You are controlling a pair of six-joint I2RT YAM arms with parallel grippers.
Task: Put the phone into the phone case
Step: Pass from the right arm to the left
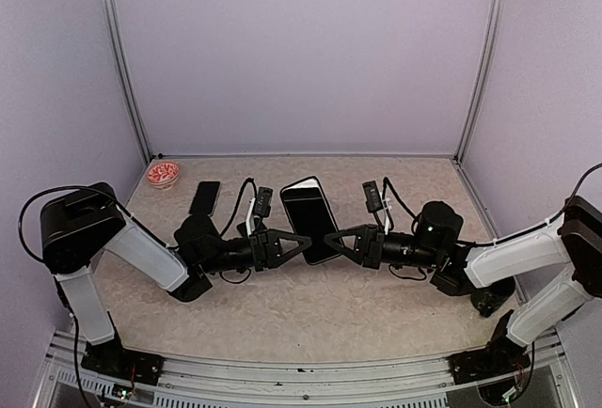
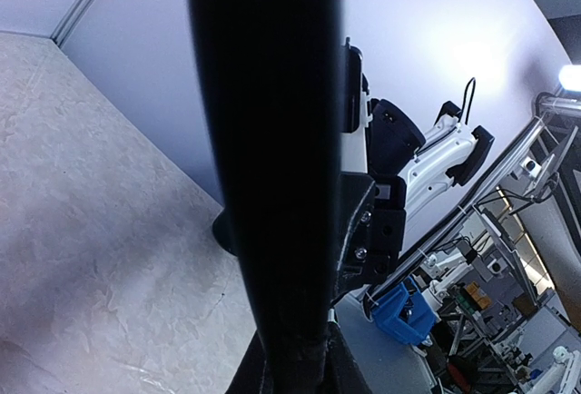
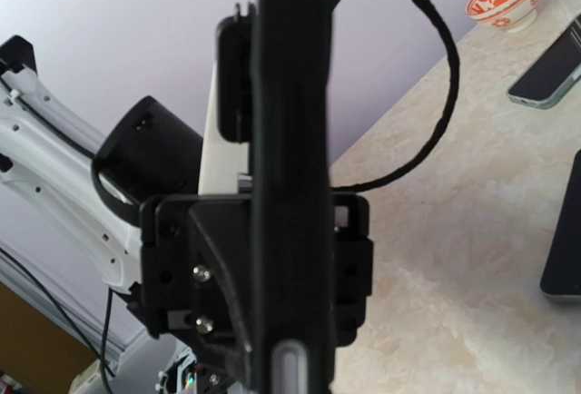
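Observation:
The phone (image 1: 309,218), a dark slab with a dark rim, hangs flat above the table's middle, gripped at its near end from both sides. My left gripper (image 1: 303,243) is shut on its left near corner, and my right gripper (image 1: 331,236) is shut on its right near corner. Each wrist view shows the phone edge-on as a black bar: left wrist (image 2: 272,140), right wrist (image 3: 290,94), with the other arm's gripper behind it. Whether the dark rim is the phone case I cannot tell. A smaller dark slab (image 1: 204,197) lies flat on the table to the left.
A small red-and-white bowl (image 1: 163,174) stands at the back left corner. In the right wrist view another dark flat thing (image 3: 565,231) lies on the table below the held phone. Purple walls close the table at the back and sides.

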